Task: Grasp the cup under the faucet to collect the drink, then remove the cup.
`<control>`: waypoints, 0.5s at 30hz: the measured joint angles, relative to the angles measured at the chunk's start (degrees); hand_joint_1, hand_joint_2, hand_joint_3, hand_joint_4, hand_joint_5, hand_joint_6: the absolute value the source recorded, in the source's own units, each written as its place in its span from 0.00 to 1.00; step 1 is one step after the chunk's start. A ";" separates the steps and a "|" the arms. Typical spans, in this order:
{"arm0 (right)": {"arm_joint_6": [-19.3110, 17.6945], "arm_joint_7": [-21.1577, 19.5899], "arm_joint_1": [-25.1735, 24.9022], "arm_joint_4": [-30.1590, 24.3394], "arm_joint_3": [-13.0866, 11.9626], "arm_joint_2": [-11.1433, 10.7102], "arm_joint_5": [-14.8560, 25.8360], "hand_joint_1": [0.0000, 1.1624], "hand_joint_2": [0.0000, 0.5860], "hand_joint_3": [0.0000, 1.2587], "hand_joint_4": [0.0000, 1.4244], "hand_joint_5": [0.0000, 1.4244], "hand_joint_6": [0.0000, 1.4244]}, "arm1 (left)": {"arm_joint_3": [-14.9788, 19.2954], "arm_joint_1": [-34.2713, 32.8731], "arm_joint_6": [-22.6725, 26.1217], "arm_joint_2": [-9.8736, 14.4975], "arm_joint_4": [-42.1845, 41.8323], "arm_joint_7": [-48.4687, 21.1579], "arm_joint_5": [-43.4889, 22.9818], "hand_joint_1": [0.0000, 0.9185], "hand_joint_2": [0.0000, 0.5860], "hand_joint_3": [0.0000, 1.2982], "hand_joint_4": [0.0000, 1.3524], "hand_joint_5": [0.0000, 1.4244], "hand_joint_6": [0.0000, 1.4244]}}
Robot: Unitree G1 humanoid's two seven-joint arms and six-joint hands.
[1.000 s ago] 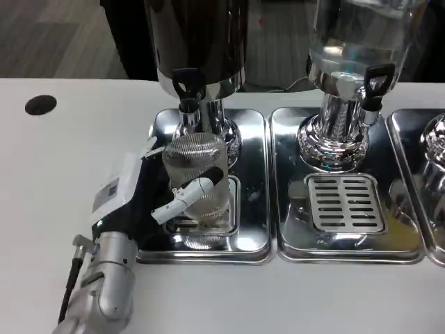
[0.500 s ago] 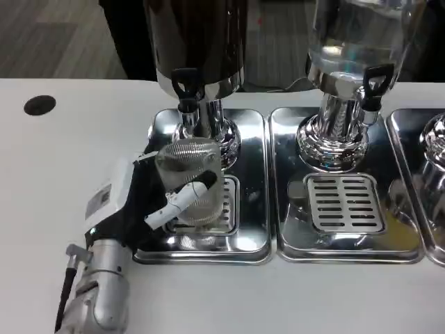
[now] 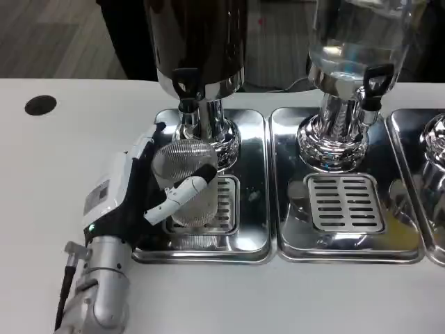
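One ribbed clear cup (image 3: 186, 182), being let go by the left hand (image 3: 139, 198), fingers opening off it. Standing upright on the drip tray (image 3: 201, 240) just below the black faucet (image 3: 186, 87) of the dark dispenser (image 3: 198, 42), slightly off to the left, probably being set down. Resting on the white desk (image 3: 55, 174), everything.

White table (image 3: 42, 181); grey wood-plank floor (image 3: 55, 35) beyond, dim.
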 measured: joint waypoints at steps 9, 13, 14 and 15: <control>-0.02 0.00 -0.09 0.27 -0.04 0.02 0.02 0.52 1.00 0.26 0.16 0.11 0.02 | -0.12 0.00 -0.03 0.00 0.00 0.62 0.10 0.09 0.07 0.00 0.00 0.09 0.03; -0.02 0.01 -0.14 0.27 -0.08 0.02 0.13 0.52 1.00 0.26 0.16 0.11 0.02 | -0.18 0.00 -0.04 0.00 0.00 0.99 0.60 0.11 0.05 0.00 0.00 0.05 0.00; -0.03 0.01 -0.14 0.27 -0.08 0.02 0.32 0.52 1.00 0.26 0.16 0.12 0.02 | -0.19 0.00 -0.03 0.00 -0.02 1.01 1.08 0.13 0.04 0.00 0.00 0.04 0.00; -0.05 0.02 -0.14 0.27 -0.08 0.03 0.77 0.52 1.00 0.26 0.16 0.12 0.02 | -0.19 0.01 -0.04 0.00 -0.10 1.01 1.32 0.14 0.04 0.00 0.00 0.03 0.00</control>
